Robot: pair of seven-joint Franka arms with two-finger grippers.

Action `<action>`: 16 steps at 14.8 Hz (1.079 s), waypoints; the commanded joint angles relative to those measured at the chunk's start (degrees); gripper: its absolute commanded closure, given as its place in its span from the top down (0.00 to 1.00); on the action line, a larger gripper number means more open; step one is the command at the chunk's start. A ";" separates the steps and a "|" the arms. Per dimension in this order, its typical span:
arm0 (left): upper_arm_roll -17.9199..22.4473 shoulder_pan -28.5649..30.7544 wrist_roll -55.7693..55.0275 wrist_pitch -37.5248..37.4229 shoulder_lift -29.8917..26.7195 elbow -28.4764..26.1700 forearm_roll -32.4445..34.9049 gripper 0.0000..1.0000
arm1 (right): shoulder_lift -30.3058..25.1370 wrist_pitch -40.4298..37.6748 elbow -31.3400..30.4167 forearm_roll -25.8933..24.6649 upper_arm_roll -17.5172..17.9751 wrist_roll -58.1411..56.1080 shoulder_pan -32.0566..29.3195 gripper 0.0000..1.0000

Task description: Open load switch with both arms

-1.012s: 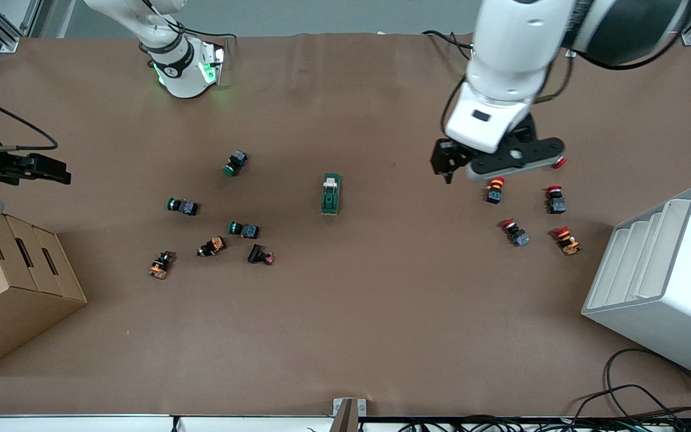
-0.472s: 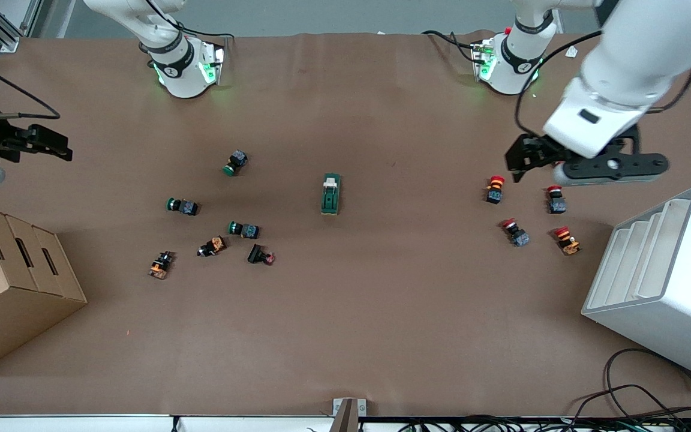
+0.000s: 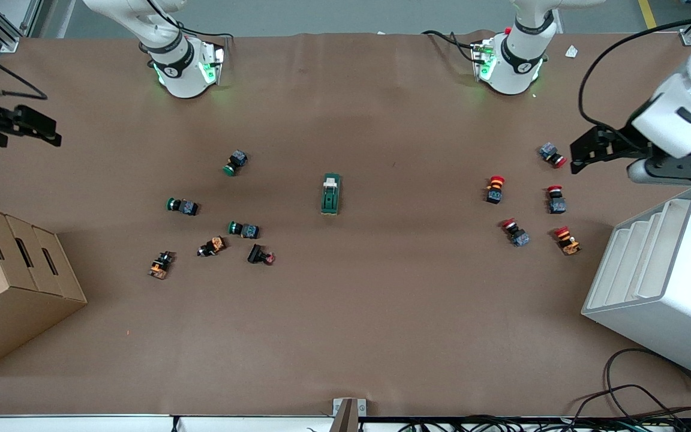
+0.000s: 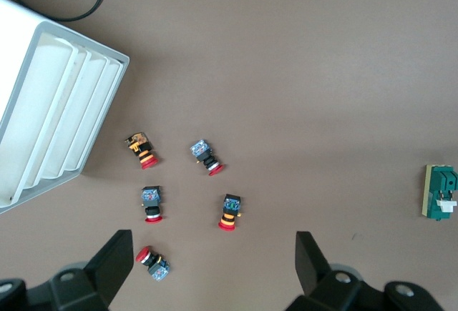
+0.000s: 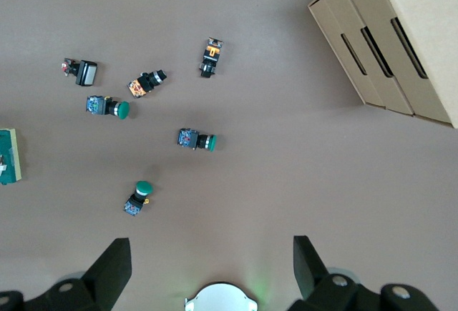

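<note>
Brown paper covers the worktop (image 3: 381, 312), creased a little, and a wide bare stretch runs along the edge nearest the front camera. The load switch (image 3: 331, 194) lies flat mid-worktop, alone, white toggle end toward the bases. Green push buttons (image 3: 243, 228) scatter toward the right arm's end, red push buttons (image 3: 514, 232) toward the left arm's. A cardboard box (image 3: 9, 282) sits at the right arm's end, a white rack (image 3: 675, 282) at the left arm's end. Cables (image 3: 651, 402) trail off the near corner by the rack. Left end effector (image 3: 588, 153) hangs above the worktop's end beside the rack, fingers (image 4: 114, 268) spread, nothing held. Right end effector (image 3: 27, 127) hovers above the box end, fingers (image 5: 111, 272) likewise apart and empty.
</note>
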 commanded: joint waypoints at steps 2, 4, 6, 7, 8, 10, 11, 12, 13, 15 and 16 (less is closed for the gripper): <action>-0.02 1.75 0.67 -1.24 -2.88 -1.94 -1.19 1.00 | -4.87 -1.25 -2.44 -0.01 -0.12 -0.42 0.15 1.00; -0.02 2.11 0.94 -1.24 -4.98 -4.83 -1.28 1.00 | -5.40 -1.34 -2.44 -0.01 -0.03 -0.42 0.06 1.00; -0.11 2.20 0.85 -1.24 -7.35 -7.65 -1.28 1.00 | -5.40 -1.34 -2.36 -0.10 0.32 -0.42 -0.29 1.00; -0.20 2.20 0.85 -1.24 -8.24 -8.88 -1.37 1.00 | -5.40 -1.26 -2.36 -0.01 0.41 -0.42 -0.38 1.00; -0.20 2.20 0.85 -1.16 -9.03 -9.59 -1.37 1.00 | -5.32 -1.26 -2.27 -0.01 0.49 -0.42 -0.38 1.00; -0.20 2.20 0.76 -1.16 -10.17 -10.99 -2.24 1.00 | -5.32 -1.26 -2.27 0.08 2.15 -0.42 -0.82 1.00; -0.20 2.20 -0.11 -1.16 -11.14 -12.04 -2.60 1.00 | -5.40 -1.26 -2.27 -0.01 3.30 -0.42 -1.34 1.00; -0.37 2.11 -0.29 -0.98 -12.19 -13.19 -2.60 1.00 | -5.40 -1.26 -2.27 -0.01 3.92 -0.42 -1.78 1.00; -0.55 2.11 -0.29 -0.55 -13.25 -14.41 -2.60 1.00 | -5.40 -1.17 -2.27 -0.10 3.92 -0.42 -1.87 1.00; -0.64 2.20 -0.29 1.03 -15.35 -17.14 -2.60 1.00 | -5.40 -1.17 -2.27 -0.01 3.75 -0.42 -1.88 1.00; -0.64 2.20 -0.29 2.61 -16.76 -19.24 -2.60 1.00 | -5.40 -1.17 -2.18 -0.01 3.75 -0.42 -1.88 1.00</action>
